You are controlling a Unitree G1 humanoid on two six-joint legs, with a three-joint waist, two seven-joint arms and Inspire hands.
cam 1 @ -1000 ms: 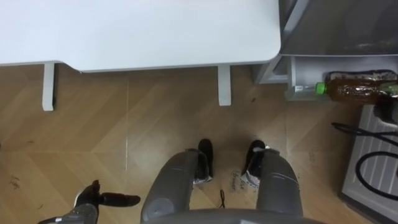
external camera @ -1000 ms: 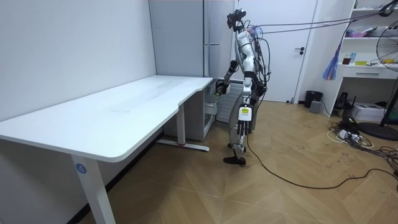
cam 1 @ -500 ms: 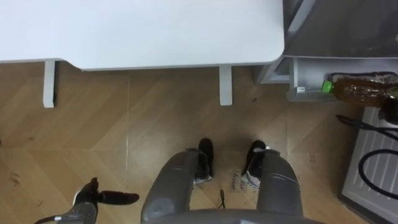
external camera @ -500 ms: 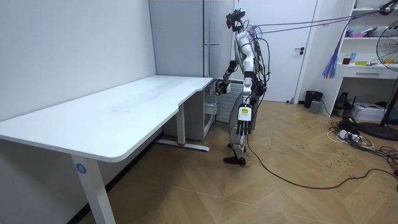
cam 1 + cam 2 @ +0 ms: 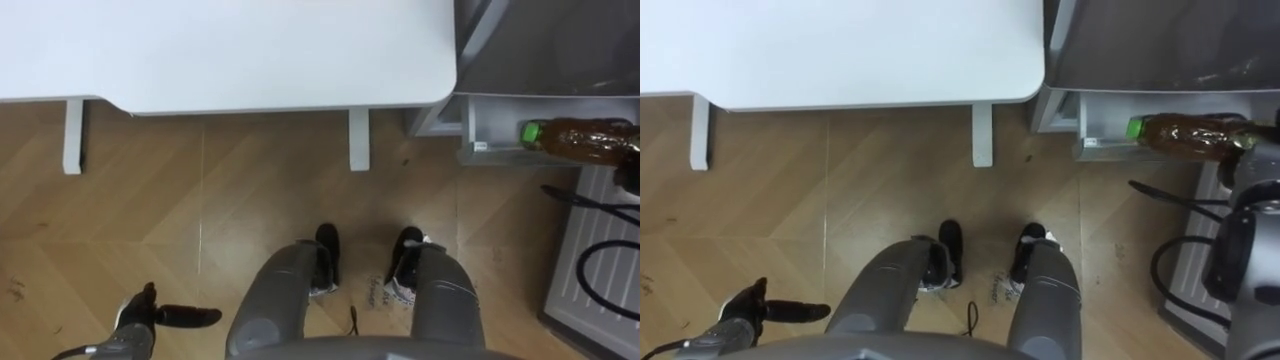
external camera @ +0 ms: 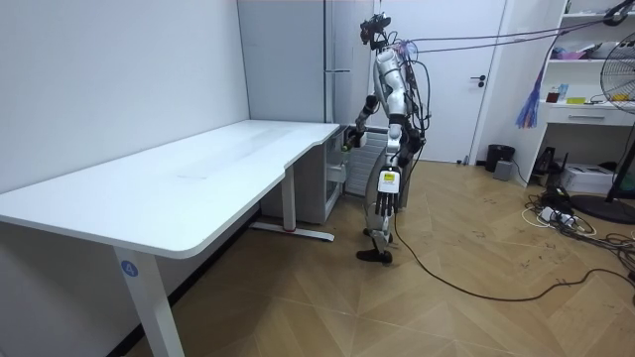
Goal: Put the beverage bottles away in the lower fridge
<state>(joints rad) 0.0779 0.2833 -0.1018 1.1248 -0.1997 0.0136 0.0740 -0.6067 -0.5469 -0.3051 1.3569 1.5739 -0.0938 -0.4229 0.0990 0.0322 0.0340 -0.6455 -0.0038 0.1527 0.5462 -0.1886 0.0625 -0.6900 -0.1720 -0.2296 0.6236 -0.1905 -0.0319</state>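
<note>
A brown drink bottle [image 5: 1185, 133] with a green cap lies level in front of me, cap pointing to my left. My right hand [image 5: 1246, 160] is shut on its base end at the view's right edge. The bottle hangs at the mouth of the lower fridge compartment [image 5: 492, 128], a pale shelf under the grey fridge body [image 5: 550, 40]. My left hand [image 5: 148, 318] hangs low at my left side, fingers relaxed and empty. In the room view I stand at the end of the desk, facing the fridge [image 6: 298, 59], with the bottle [image 6: 348, 140] held out toward it.
The white desk [image 5: 230, 50] runs across the top, with its legs [image 5: 359, 140] on the wooden floor. The open fridge door with white ribbed lining [image 5: 600, 265] stands at my right. A fan, shelves and cables [image 6: 556, 213] are behind me.
The bottle has moved a little farther forward and to the right, closer to the lower compartment. My left hand has stayed low at my side.
</note>
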